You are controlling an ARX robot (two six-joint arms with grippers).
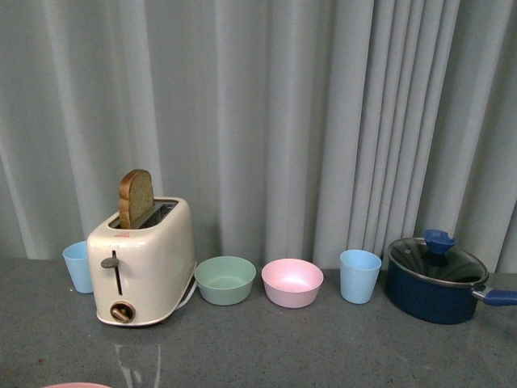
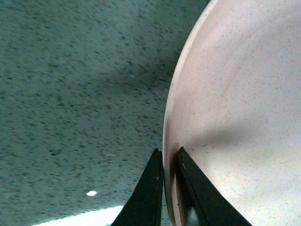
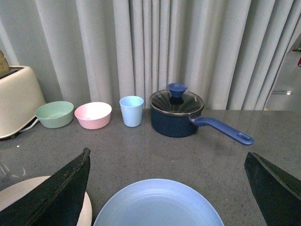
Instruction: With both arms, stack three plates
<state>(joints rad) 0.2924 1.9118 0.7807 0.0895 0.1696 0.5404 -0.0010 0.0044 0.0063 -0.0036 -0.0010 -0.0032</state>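
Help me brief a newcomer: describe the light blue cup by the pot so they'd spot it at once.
From the cream toaster at the left of the counter, follow the row along the curtain rightwards: green bowl, pink bowl, then the light blue cup, just before the dark blue lidded pot. The other blue cup is half hidden behind the toaster; this one stands in the open.

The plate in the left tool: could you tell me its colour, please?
Pale pink plate, best in the left wrist view.

Even, soft light, faint shadows — one glare spot on the countertop (image 2: 80, 94).
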